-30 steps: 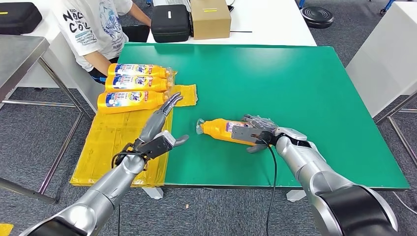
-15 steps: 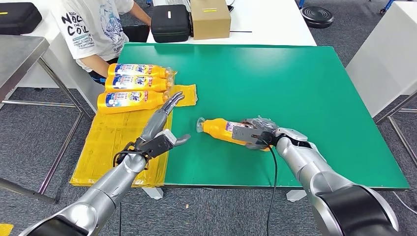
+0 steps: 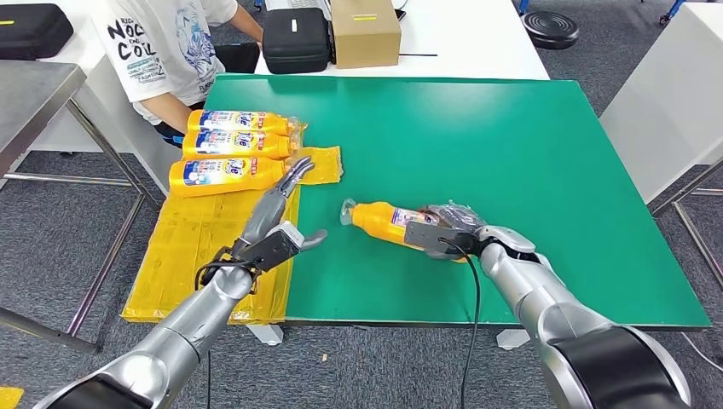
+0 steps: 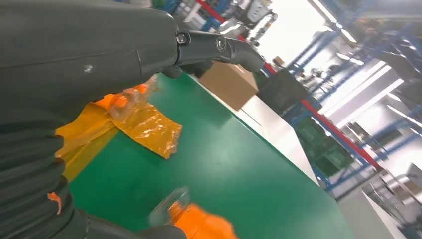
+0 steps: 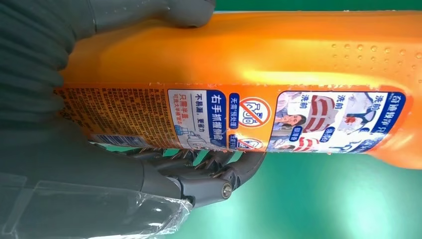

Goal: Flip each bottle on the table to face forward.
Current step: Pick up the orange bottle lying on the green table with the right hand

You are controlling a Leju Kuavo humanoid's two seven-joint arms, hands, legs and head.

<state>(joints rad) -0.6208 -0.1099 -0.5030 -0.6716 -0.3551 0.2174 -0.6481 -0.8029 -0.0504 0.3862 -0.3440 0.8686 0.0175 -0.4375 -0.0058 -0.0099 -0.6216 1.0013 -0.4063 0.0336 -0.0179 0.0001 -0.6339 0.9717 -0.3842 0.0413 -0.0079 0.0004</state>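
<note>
Bottle (image 3: 388,224), glossy orange plastic, gripped by right hand (image 3: 443,232); left hand (image 3: 277,223) fingers spread.

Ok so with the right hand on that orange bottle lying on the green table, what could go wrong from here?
The right hand grips the orange plastic bottle near its base end, so the long neck side may swing or slip as it turns. The smooth, glossy bottle wall in the right wrist view could slide in the fingers. The left hand reaches toward the three orange bottles on the yellow plastic sheet and could nudge the nearest one.
</note>
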